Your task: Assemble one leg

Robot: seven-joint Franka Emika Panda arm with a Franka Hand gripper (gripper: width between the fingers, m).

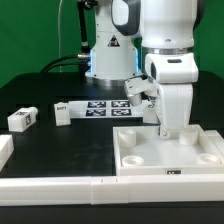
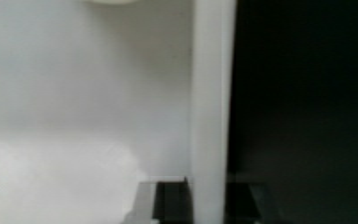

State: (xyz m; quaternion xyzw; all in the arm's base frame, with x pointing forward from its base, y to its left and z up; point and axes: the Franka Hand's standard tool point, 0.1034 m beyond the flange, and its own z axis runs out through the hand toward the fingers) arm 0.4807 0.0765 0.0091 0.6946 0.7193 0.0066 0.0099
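The large square white panel (image 1: pixel 195 160) with round recesses lies at the front of the exterior view's right. My gripper (image 1: pixel 167 130) stands upright over its far edge. In the wrist view the gripper (image 2: pixel 208 197) has a dark finger (image 2: pixel 169 203) on each side of the panel's raised rim (image 2: pixel 211 100), and the jaws look closed against it. The panel's flat face (image 2: pixel 69 120) fills one side of that view. Loose legs lie on the table: one leg (image 1: pixel 22 118) at the exterior view's left, a second (image 1: pixel 60 112) beside it, a third (image 1: pixel 135 88) behind my arm.
The marker board (image 1: pixel 105 107) lies at the back middle of the table. A long white border bar (image 1: pixel 60 187) runs along the front edge and another bar (image 1: pixel 4 150) lies at the exterior view's left. Black table surface (image 2: pixel 309 100) shows beyond the rim.
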